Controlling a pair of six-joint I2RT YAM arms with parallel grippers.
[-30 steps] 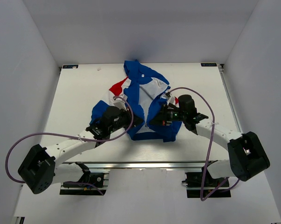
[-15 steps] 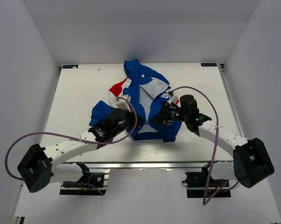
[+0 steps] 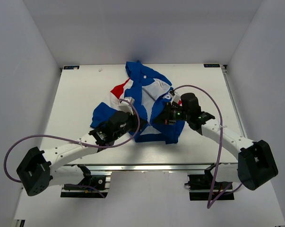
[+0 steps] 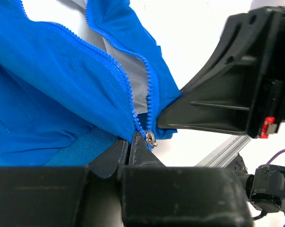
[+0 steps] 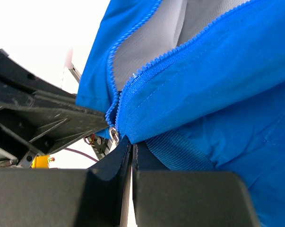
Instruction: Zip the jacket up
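Table [image 3: 76,94]: white, bearing the task's garment at its middle.
Jacket [image 3: 141,94]: laid flat, collar [image 3: 135,68] at the far side, hem toward the arm bases; front gaping above, meeting only at the bottom.
Left gripper [image 4: 131,144]: pinched nearly closed on the zipper's bottom end at the hem.
Right gripper [image 5: 132,149]: clamped fully, nipping the ribbed hem [image 5: 180,151] just beside the other pincer.
Teeth [image 4: 125,80]: two blue rows, joined lowest down, parting farther up over the pale lining [image 4: 137,75].
Slider [image 4: 151,138]: small, metal, at the very bottom beside the fingertips; whether itself gripped, impossible to tell.
Step, as judged: start of the pull, almost nothing closed yet.
Doing it well: anchor the hem with one pincer, draw the slider straight toward the collar, low and slow; feed both rows together; mind the lining catching.
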